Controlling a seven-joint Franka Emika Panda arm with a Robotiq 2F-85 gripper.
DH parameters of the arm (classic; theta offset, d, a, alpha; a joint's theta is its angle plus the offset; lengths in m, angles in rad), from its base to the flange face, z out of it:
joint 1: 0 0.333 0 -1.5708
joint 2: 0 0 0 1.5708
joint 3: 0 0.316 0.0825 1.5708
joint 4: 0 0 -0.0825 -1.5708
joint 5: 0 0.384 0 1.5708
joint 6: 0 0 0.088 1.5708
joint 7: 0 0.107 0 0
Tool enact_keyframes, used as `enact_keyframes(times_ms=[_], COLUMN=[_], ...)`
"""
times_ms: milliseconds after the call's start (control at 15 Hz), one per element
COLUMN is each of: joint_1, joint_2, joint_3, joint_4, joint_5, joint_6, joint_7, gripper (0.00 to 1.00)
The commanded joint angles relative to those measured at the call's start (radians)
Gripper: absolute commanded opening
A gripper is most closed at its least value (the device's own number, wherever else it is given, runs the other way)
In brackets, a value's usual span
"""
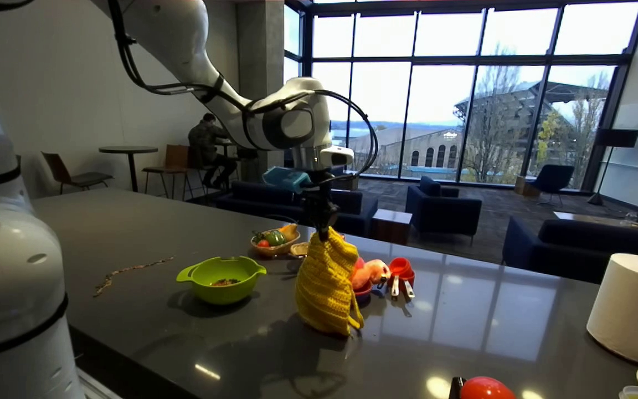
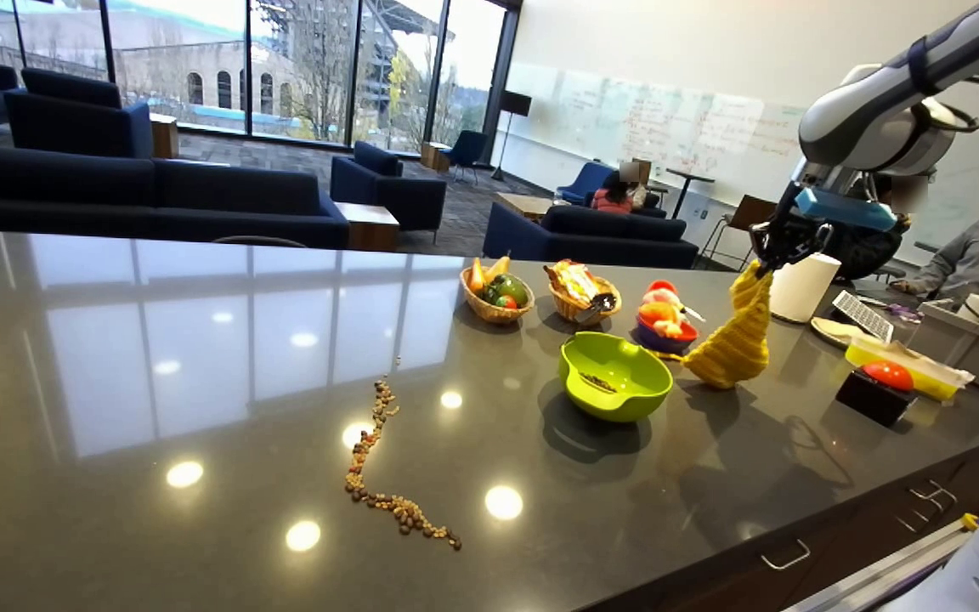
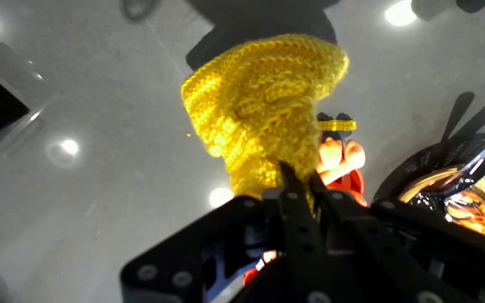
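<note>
My gripper (image 1: 323, 231) points down with its fingers shut on the top of a yellow knitted cloth piece (image 1: 325, 288). The knitted piece hangs from the fingertips and widens downward; its lower edge touches the counter. It also shows in an exterior view (image 2: 732, 348), with a thin strap toward the green bowl (image 2: 625, 365). In the wrist view the yellow knit (image 3: 263, 105) spreads out beyond the fingertips (image 3: 299, 181). A pink-orange toy (image 2: 664, 313) in a purple bowl (image 2: 668, 340) stands close beside it. The green bowl holds some small brown bits.
A basket of toy vegetables (image 2: 489, 310), a basket of packets (image 2: 579, 308) and red measuring cups (image 1: 401, 268) stand behind. A trail of beans (image 2: 362, 467) lies on the counter. A paper roll (image 1: 629, 310), a black box with red dome (image 2: 876, 399) and a yellow container (image 2: 914, 367) stand aside.
</note>
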Motion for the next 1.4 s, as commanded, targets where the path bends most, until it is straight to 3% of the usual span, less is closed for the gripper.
enact_keyframes(times_ms=[0, 467, 1333], joint_1=[-0.017, -0.032, 0.050], joint_2=[-0.094, -0.163, -0.237], joint_3=[0.013, 0.020, 0.061], joint_4=[-0.031, -0.017, -0.023], joint_5=[-0.027, -0.013, 0.023], joint_6=[0.015, -0.023, -0.318], joint_7=[0.074, 0.150, -0.086], gripper=[0.01, 0.01, 0.01])
